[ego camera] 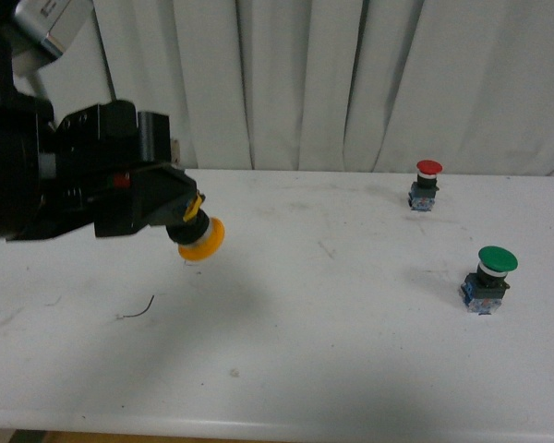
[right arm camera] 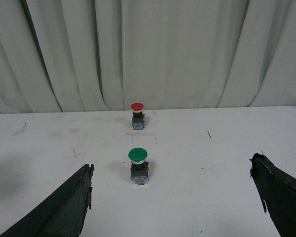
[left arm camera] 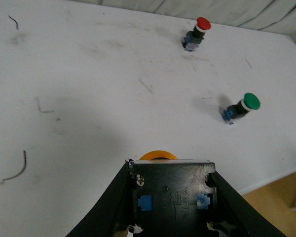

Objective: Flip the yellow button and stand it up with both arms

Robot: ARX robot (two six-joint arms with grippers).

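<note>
The yellow button [ego camera: 203,240] hangs above the white table at the left, cap pointing down and outward. My left gripper [ego camera: 171,217] is shut on its block base. In the left wrist view the black base [left arm camera: 171,197] with two blue marks fills the space between the fingers, and only a sliver of the yellow cap [left arm camera: 158,156] peeks past it. My right gripper [right arm camera: 172,197] is open with its black fingers spread wide and nothing between them; the right arm does not show in the front view.
A red-capped button [ego camera: 427,183] stands upright at the back right, near the white curtain. A larger green-capped button [ego camera: 491,277] stands upright nearer on the right. A thin wire scrap [ego camera: 138,309] lies on the table [ego camera: 305,351] below my left gripper.
</note>
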